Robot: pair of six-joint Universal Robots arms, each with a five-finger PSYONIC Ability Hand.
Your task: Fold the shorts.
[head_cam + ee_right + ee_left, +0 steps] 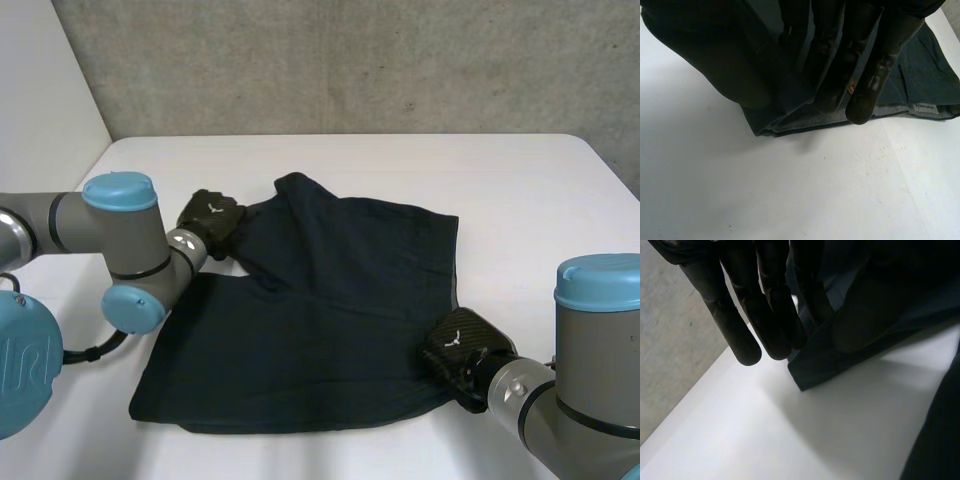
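Nearest the table's [520,200] front edge, toward its right corner, the right arm [590,380] comes in and ends in the right hand [455,358]. It sits on the near right corner of the shorts [330,300]. In the right wrist view its fingers [875,60] lie over the dark cloth and its thumb [735,60] under the fold. They pinch the waistband [810,122] between them (the grey inner lining shows along that edge). A small white label [926,107] sits on the lining farther along, away from the fingertips.

The shorts are dark navy and lie spread over the middle of the table. The waistband runs along their right side and the two legs reach toward the table's left edge. The nearer leg lies flat, its hem close to the front left part of the table. The farther leg is rumpled and drawn in toward the left hand.

Farther back, the left arm [110,230] reaches in from the left edge. The left hand [212,220] is at the hem of the farther leg. In the left wrist view its long fingers [740,315] are slightly spread on one side of the cloth and the thumb [860,315] on the other, nipping the hem. A corner of that hem [805,375] pokes out by the fingertips over the white surface.

Beyond the far edge stands a grey concrete wall [350,60].
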